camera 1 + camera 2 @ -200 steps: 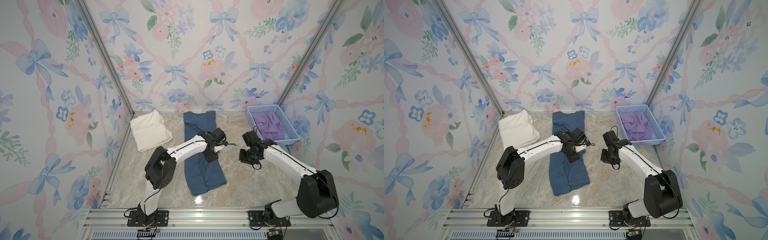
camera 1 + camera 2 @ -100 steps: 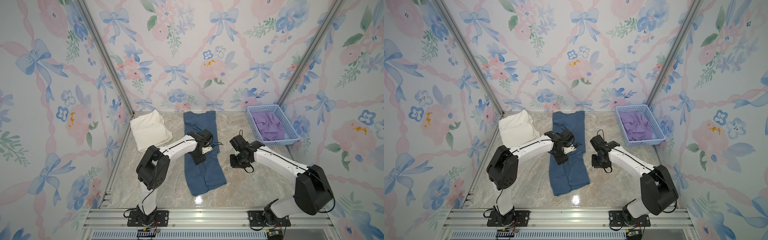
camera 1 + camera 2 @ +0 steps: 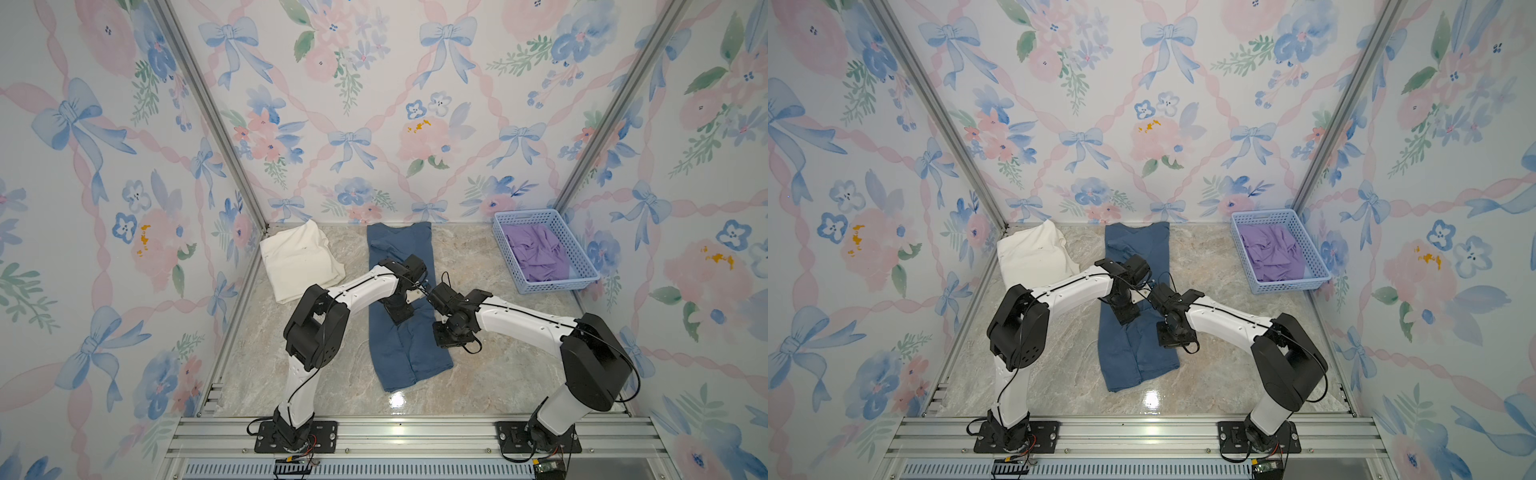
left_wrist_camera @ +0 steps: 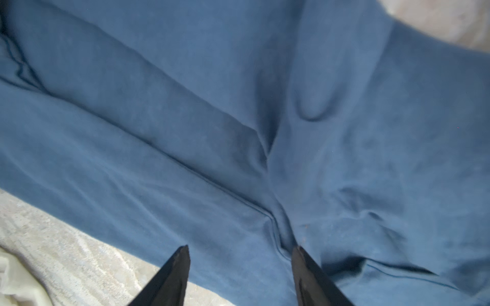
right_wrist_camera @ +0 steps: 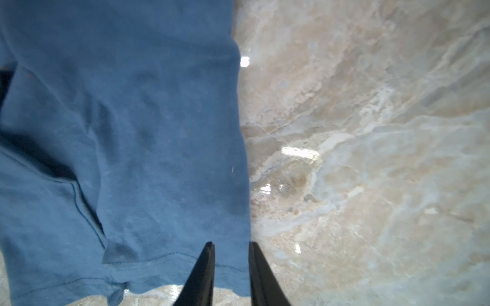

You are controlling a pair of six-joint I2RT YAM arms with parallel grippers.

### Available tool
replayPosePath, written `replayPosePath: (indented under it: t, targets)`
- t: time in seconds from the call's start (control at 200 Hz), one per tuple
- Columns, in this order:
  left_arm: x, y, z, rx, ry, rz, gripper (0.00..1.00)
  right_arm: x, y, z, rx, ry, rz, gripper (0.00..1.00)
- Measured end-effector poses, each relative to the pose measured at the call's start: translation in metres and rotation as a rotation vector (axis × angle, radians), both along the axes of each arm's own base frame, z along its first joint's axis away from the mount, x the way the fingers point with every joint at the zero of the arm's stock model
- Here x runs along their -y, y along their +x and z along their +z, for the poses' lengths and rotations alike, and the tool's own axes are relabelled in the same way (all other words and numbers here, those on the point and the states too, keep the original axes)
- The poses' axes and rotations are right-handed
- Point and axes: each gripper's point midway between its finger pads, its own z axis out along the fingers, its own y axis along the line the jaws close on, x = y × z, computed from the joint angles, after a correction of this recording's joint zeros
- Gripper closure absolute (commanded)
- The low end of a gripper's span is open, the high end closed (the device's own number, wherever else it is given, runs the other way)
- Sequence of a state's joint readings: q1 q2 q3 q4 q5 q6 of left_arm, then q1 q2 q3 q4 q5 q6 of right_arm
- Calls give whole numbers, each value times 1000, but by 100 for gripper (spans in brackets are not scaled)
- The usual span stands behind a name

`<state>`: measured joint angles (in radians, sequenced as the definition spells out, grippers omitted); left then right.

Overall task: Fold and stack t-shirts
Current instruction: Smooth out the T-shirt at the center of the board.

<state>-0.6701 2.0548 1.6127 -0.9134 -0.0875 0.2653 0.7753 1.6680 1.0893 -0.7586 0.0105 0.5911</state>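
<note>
Marble tabletop (image 5: 371, 132): your left gripper (image 4: 240, 247) gaped empty over centre crease of slate-blue t-shirt (image 4: 185, 132); right gripper (image 5: 230, 242), barely parted, empty, over its edge.

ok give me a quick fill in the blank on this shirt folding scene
The blue basket holds a crumpled ____ cloth.
The cream t-shirt lies on the ____ arm's side of the table.
The left gripper hangs over the blue t-shirt with its jaws ____, not shut.
Missing words: purple, left, open.
</note>
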Motion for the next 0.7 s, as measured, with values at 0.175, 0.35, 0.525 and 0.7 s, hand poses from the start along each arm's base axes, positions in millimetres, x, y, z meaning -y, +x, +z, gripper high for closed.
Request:
replayPosePath:
  t: [0.175,0.35,0.525,0.7]
  targets:
    - [-25,59,-6,18,-47,151,34,-7,-18,-23,-47,-37,18,75]
    - [-46,90,-16,28,-58,232,35,-13,-30,-32,-65,-60,30,75]
    - [-42,93,-26,12,-62,233,35,-27,-50,-33,-67,-63,64,75]
    - [-41,94,-27,9,-63,231,35,-40,-76,-33,-75,-74,116,75]
